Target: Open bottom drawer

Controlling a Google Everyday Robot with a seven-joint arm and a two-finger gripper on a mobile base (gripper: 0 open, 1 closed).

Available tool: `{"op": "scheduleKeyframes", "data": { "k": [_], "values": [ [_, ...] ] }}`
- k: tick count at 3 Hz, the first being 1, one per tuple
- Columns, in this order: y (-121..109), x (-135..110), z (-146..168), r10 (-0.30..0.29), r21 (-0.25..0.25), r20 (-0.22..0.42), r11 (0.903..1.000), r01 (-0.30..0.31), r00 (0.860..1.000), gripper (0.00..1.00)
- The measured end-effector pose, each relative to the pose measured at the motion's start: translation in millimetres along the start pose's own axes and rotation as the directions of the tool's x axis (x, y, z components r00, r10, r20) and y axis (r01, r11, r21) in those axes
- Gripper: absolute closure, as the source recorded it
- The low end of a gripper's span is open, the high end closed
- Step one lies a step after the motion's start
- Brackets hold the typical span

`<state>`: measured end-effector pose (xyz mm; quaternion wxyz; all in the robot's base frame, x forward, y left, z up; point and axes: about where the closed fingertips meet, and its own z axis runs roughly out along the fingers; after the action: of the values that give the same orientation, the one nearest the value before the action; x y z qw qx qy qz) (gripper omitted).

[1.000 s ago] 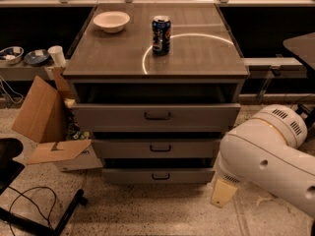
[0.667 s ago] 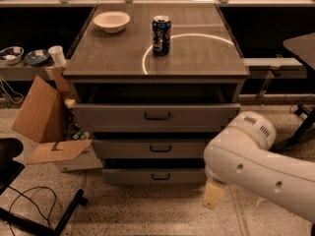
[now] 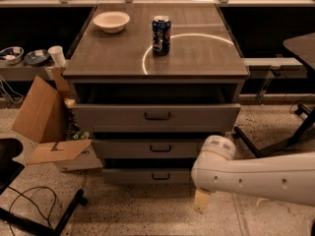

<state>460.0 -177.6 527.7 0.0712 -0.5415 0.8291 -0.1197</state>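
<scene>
The grey cabinet (image 3: 78, 73) has three drawers. The bottom drawer (image 3: 133, 176) is the lowest, with a narrow grey front and a small black bar handle (image 3: 161, 176); its front sits just above the floor, roughly level with the middle drawer (image 3: 123, 149) above it. The top drawer (image 3: 108, 117) stands out a little, with a dark gap above it. My white arm (image 3: 256, 178) reaches in from the right. The gripper (image 3: 201, 200) hangs below its end, near the floor, in front of the bottom drawer's right end.
A white bowl (image 3: 111, 21) and a blue can (image 3: 161, 35) stand on the cabinet top. An open cardboard box (image 3: 47, 127) lies left of the drawers. A black chair base (image 3: 29, 215) and cables are at the lower left. A dark table leg (image 3: 290, 136) stands at the right.
My arm has swung left and lower, bringing the gripper closer to the right end of the bottom drawer. The drawers have not moved.
</scene>
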Motion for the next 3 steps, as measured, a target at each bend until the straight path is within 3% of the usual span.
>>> {"op": "scheduleKeyframes", "data": {
  "k": [1,2,3],
  "values": [
    [-8.1,-7.1,81.4,-0.015,0.008,-0.006,0.9999,0.015,1.0,0.0],
    [-15.3,-18.8,124.2,-0.014,-0.015,-0.006,0.9998,0.014,1.0,0.0],
    [-12.5,-18.6,128.7,-0.012,-0.023,-0.008,0.9997,0.012,1.0,0.0]
  ]
}}
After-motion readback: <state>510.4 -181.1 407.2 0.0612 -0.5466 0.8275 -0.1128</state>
